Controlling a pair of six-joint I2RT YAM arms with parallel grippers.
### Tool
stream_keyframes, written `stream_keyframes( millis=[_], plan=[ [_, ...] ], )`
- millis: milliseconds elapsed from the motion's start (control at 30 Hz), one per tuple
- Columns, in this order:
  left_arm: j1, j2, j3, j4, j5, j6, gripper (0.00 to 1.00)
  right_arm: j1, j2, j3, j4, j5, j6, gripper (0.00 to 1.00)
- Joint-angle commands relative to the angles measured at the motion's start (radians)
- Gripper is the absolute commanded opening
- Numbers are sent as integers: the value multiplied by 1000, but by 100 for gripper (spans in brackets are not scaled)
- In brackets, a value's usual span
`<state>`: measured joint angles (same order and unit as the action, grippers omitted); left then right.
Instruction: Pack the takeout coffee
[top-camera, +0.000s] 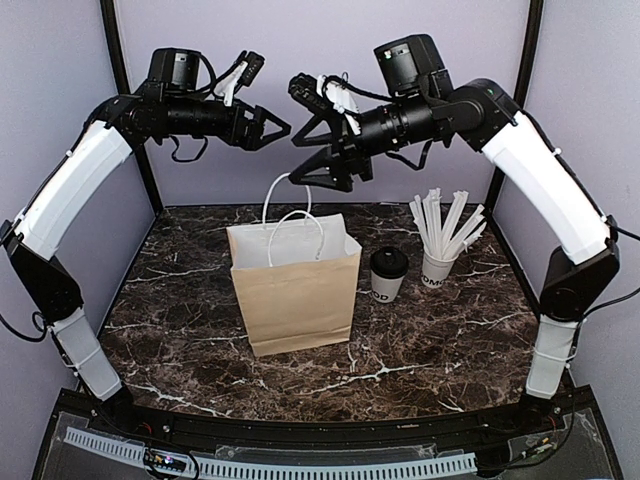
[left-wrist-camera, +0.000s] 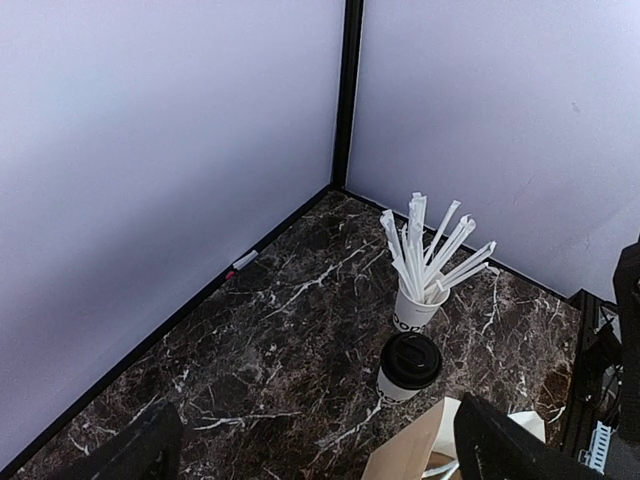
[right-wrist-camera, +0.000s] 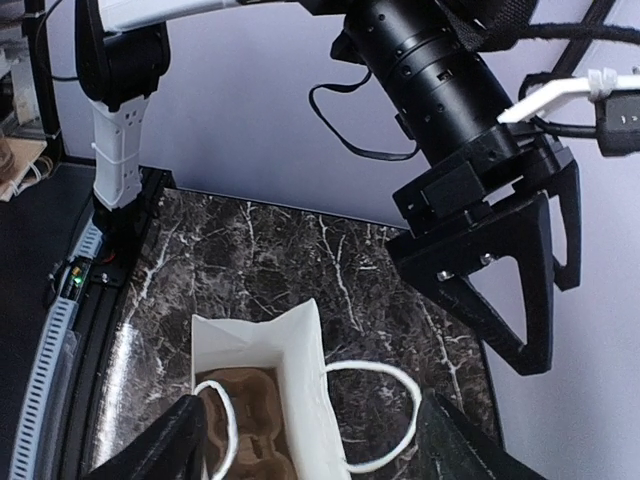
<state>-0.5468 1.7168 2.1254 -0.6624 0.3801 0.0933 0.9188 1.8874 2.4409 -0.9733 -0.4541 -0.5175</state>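
Left arm and right arm both raised, elbows bent, forearms reaching inward high above the paper bag. Left gripper and right gripper face each other tip to tip over the bag's mouth, near but apart. Both jaw pairs spread wide. Right wrist pitched down toward the bag.

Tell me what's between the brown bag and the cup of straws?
The takeout coffee with its black lid stands between the bag and the straw cup, seen in the top view.
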Motion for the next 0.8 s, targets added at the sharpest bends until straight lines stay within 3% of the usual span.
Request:
stream_keyframes(
  millis=[0,167,300,500,767],
  plan=[
    [4,-75,-31,-7,14,2,99,-35,-25,39,-24,-119,11,80],
    [4,-219,-232,32,15,17,99,-88,-62,-3,-60,-171,25,82],
    [4,-279,-391,-40,-45,59,92,-144,-100,-131,-54,-157,21,83],
    [4,-178,-354,-263,-2,119,76,-198,-142,-271,-48,-148,30,83],
    [4,-146,-375,-282,31,134,75,-200,-190,-336,-63,-106,8,81]
  ],
)
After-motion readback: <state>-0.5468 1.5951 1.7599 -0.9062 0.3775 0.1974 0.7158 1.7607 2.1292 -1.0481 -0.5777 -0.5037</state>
